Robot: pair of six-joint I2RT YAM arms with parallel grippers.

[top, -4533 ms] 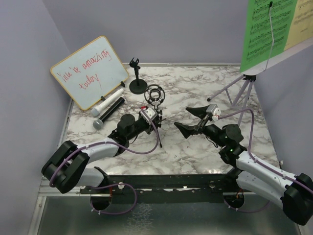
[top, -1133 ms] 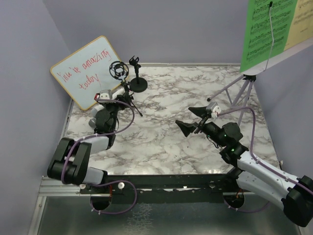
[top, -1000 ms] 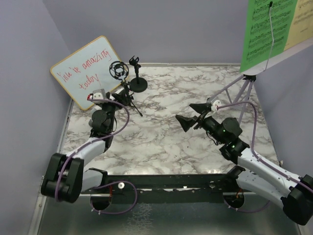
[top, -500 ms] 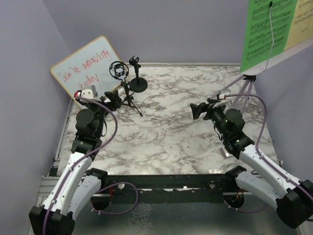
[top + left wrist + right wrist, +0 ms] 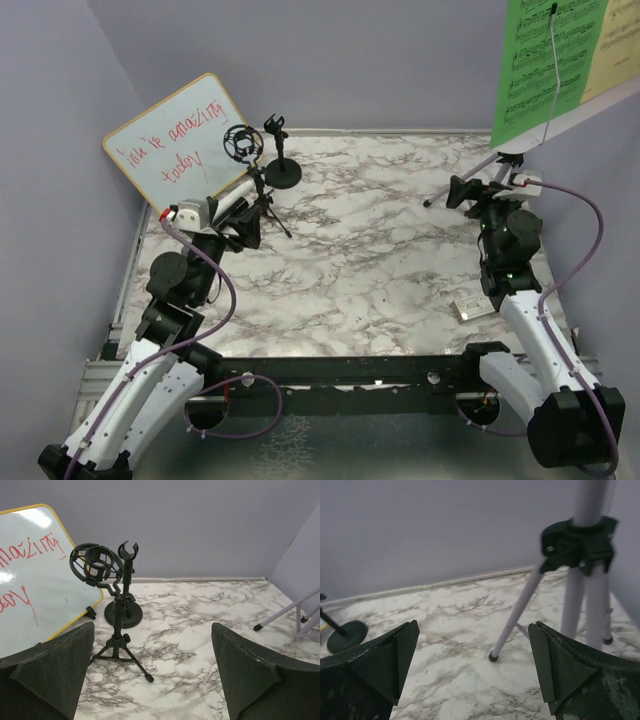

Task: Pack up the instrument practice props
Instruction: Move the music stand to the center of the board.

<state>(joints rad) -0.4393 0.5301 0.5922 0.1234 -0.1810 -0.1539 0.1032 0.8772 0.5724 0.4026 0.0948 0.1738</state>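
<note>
The black mic tripod (image 5: 250, 170) with its ring mount (image 5: 95, 562) stands upright in front of the whiteboard. Just behind it is the black round-base mic holder (image 5: 283, 172) (image 5: 124, 612). My left gripper (image 5: 243, 222) (image 5: 152, 627) is open and empty, a short way near-left of the tripod's legs. At the right, my open right gripper (image 5: 470, 192) (image 5: 473, 625) faces the lilac legs (image 5: 520, 612) of the music rack (image 5: 565, 118) and touches nothing. Green (image 5: 540, 65) and yellow (image 5: 615, 45) music sheets rest on the rack. The microphones are partly hidden.
A wood-framed whiteboard (image 5: 175, 145) with red writing leans in the back left corner. A small flat white device (image 5: 470, 308) lies near the right front edge. Lilac walls close the table on three sides. The rack's black leg hub (image 5: 577, 542) hangs above my right fingers.
My left gripper opened off the tripod and drew back near-left, leaving it standing. My right arm swung right and back toward the music rack's legs.
</note>
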